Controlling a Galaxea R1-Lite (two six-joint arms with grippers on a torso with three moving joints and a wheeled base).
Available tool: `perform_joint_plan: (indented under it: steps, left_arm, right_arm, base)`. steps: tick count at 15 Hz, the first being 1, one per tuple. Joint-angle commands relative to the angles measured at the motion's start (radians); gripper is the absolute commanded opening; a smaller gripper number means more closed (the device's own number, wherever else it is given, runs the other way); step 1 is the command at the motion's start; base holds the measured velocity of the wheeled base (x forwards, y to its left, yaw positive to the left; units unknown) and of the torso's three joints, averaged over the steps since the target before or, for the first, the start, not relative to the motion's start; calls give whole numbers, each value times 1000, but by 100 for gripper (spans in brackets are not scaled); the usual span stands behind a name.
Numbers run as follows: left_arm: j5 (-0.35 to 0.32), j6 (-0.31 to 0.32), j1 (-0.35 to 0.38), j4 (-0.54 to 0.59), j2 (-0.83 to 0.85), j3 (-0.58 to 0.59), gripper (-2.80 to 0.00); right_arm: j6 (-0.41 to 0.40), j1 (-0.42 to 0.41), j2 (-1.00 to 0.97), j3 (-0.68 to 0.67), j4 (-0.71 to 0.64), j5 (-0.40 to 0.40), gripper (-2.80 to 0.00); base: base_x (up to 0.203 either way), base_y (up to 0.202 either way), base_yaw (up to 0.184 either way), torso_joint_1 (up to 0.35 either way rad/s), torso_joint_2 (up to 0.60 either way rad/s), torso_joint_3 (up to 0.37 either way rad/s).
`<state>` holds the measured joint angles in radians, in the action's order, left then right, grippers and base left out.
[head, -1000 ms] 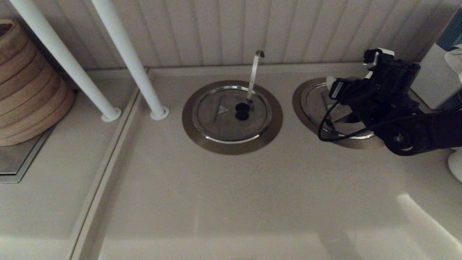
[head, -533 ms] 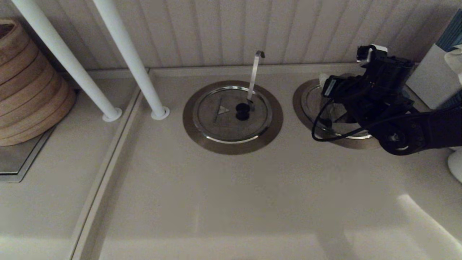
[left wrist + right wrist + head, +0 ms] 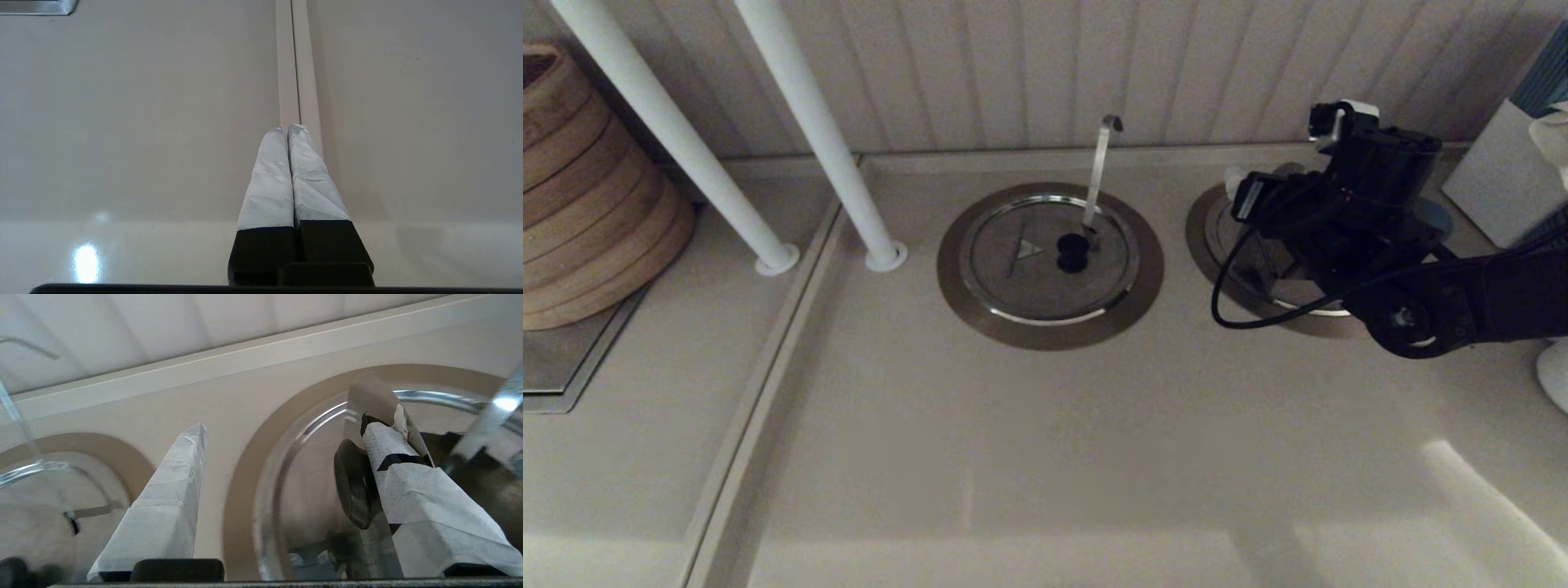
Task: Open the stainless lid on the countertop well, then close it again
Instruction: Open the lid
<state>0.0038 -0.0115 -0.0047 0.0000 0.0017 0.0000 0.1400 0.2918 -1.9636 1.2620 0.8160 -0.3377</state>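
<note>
Right end effector (image 3: 282, 433), fingers spread, props the stainless lid (image 3: 369, 396) half-raised over the countertop well (image 3: 1205, 214); next, lowering it shut.

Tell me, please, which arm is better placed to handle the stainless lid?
Right: the right gripper is open at the stainless lid, one finger beside the knob. The left gripper is shut over the countertop.

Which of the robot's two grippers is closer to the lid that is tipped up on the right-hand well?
The right. The right gripper is open at the stainless lid, one finger against its raised half. The left gripper is shut over bare countertop, with no lid in its view.
</note>
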Motion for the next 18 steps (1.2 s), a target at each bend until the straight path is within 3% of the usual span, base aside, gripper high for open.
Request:
perform_joint_plan:
  steps: [1,18]
  left_arm:
    - [1,-1,0,0,0,0,-280]
    - [1,-1,0,-1,0,0,-280]
  right_arm:
    - [1,12,-6,-1,4,-9,0]
    - [10,138,65,-69,12,-9,0]
  base:
    - [0,0,0,0,0,0]
    - [0,0,0,0,0,0]
